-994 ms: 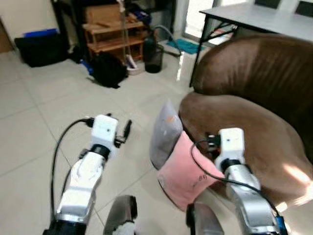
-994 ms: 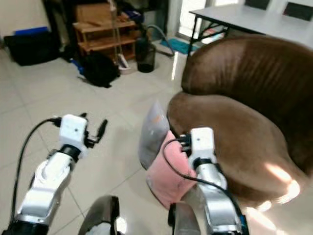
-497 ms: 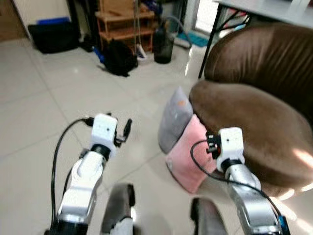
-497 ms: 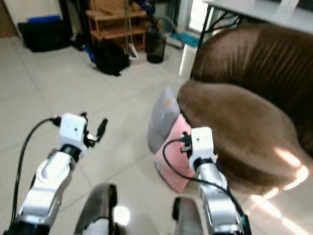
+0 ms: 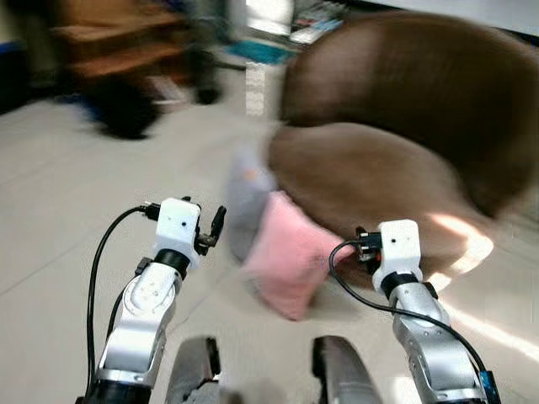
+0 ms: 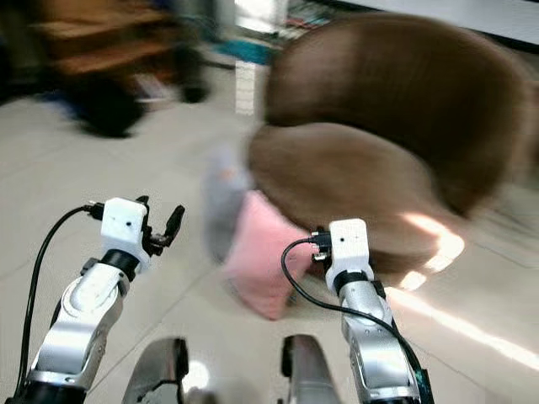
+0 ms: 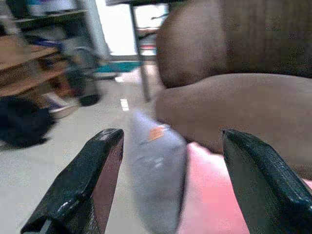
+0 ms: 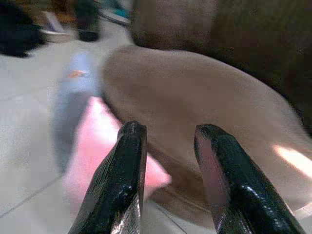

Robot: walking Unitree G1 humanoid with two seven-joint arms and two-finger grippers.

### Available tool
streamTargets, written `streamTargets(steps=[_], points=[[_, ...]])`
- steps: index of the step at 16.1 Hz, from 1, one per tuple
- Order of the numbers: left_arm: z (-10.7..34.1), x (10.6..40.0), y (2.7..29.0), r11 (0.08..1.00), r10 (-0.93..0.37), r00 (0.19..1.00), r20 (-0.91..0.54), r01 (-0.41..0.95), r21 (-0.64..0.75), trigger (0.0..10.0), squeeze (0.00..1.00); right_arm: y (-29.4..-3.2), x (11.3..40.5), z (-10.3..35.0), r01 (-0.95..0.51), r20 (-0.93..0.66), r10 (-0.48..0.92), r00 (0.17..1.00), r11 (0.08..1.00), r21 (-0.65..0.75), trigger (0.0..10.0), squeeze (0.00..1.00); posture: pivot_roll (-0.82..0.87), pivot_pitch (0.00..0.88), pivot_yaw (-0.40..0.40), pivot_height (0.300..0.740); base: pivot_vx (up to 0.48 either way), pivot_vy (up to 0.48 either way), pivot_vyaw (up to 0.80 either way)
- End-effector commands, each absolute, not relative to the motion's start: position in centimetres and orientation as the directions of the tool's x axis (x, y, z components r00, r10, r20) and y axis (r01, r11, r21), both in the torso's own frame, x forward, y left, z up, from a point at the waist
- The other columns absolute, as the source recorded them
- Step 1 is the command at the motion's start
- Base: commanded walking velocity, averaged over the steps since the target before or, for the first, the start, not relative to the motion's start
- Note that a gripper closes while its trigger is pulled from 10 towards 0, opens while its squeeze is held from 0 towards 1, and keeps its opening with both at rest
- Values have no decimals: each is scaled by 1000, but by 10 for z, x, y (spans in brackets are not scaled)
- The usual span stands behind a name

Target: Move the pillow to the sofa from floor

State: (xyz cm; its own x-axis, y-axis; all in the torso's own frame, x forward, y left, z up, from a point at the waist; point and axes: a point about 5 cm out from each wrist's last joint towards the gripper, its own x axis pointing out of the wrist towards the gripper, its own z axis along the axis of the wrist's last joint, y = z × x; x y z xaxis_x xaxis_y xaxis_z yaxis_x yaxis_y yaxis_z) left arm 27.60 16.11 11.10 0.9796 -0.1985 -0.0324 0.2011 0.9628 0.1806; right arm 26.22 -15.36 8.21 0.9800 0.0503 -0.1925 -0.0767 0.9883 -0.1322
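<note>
**A:** Where's the pillow?

**B:** On the floor [image 5: 76, 202], leaning against the front of the brown sofa [image 5: 370, 160]. There are two: a pink pillow [image 5: 282, 257] in front and a grey pillow [image 5: 240, 210] behind it, touching. The task names one and I can't say which it means.

**A:** Which arm is nearer?

**B:** Both are raised ahead of the robot and neither touches anything. The pink pillow lies forward of both and between them, just beside the right gripper [image 8: 168, 170] on its inner side, so I'd judge the right arm nearer to it. The grey one sits more towards the left gripper [image 7: 170, 180], and in the left wrist view it stands straight ahead between the fingers [image 7: 83, 185].

**A:** Fingers?

**B:** Left is spread wide and empty. Right has a narrower gap between its fingers [image 8: 122, 175], parted, also holding nothing.

**A:** How do the pillows lie?

**B:** The grey one stands on edge, its long axis roughly upright. The pink one is tilted back against the seat, a lower corner on the tiles.

**A:** What's hard to read?

**B:** The head views are smeared, so pillow edges are soft. The pink pillow's far side is hidden against the sofa, and the shapes on the floor beyond are probably bags and a shelf, too blurred to call.
</note>
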Motion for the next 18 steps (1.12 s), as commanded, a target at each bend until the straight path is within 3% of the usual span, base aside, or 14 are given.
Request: streamTargets(steps=[1, 7, 11, 18], points=[[114, 279, 157, 959, -216, 976, -25, 217, 180, 10000, 0, -156, 263, 84, -72, -190, 44, 981, 987, -144, 10000, 0, -60, 36, -17, 607, 262, 0, 0], [115, 279, 156, 957, -222, 975, -26, 223, 186, 10000, 0, -154, 264, 85, -100, -192, 65, 979, 979, -178, 10000, 0, -59, 34, -15, 607, 266, 0, 0], [115, 279, 156, 956, -223, 975, -26, 224, 188, 10000, 0, -152, 264, 84, -109, -195, 72, 978, 977, -184, 10000, 0, -58, 33, -16, 607, 264, 0, 800], [114, 280, 156, 954, -230, 973, -28, 231, 193, 10000, 0, -155, 265, 83, -71, -192, 39, 981, 984, -164, 10000, 0, -56, 26, -14, 607, 260, 0, 0]])
